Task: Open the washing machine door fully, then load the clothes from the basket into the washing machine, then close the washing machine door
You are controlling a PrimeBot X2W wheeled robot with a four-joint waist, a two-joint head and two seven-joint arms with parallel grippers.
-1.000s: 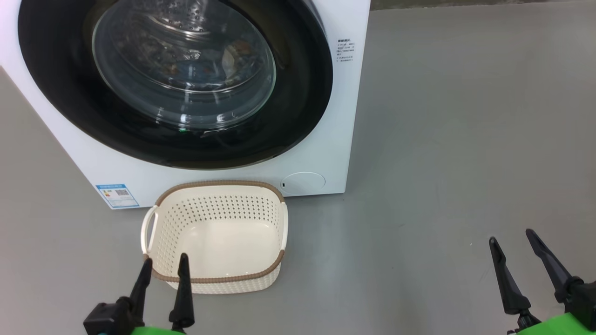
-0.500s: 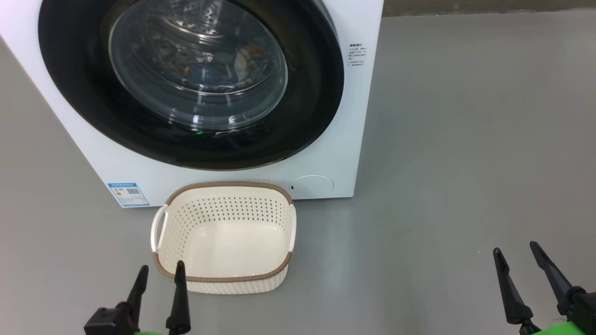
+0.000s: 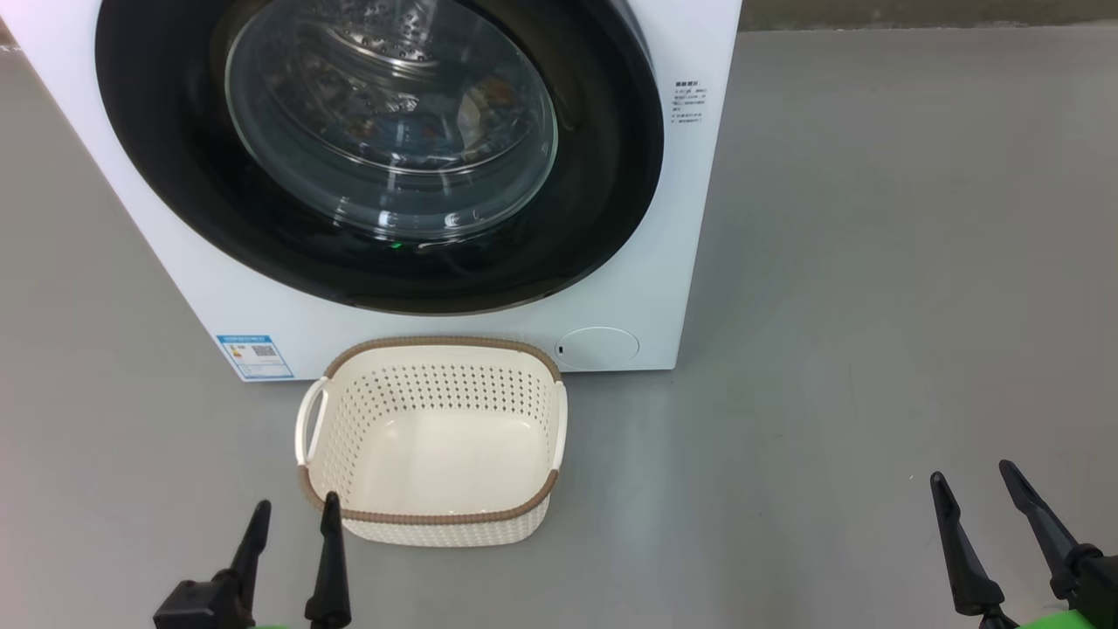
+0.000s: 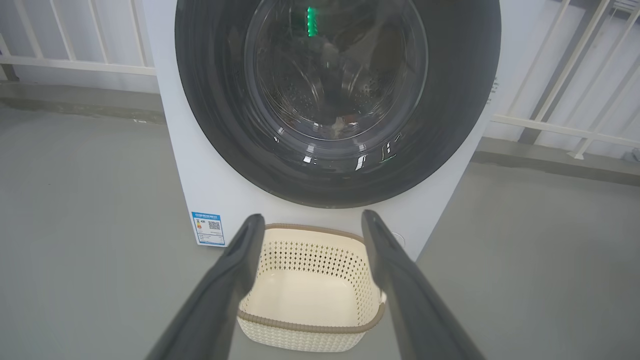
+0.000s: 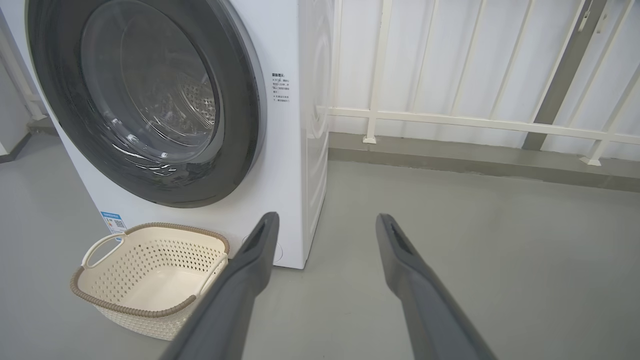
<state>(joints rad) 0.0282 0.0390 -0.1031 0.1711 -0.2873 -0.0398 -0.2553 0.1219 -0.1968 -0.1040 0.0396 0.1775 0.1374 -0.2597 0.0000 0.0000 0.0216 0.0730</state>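
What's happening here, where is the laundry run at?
Nothing is being handled. The washing machine door is shut, and the basket on the floor before the washing machine is empty. Something orange and pale, probably the clothes, shows dimly through the glass. The left gripper and right gripper hang open, both empty.

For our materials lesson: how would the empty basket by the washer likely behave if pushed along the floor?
The basket looks empty and made of thin, perforated plastic, so it is probably light and slides easily. Its wide flat base suggests it won't tip.
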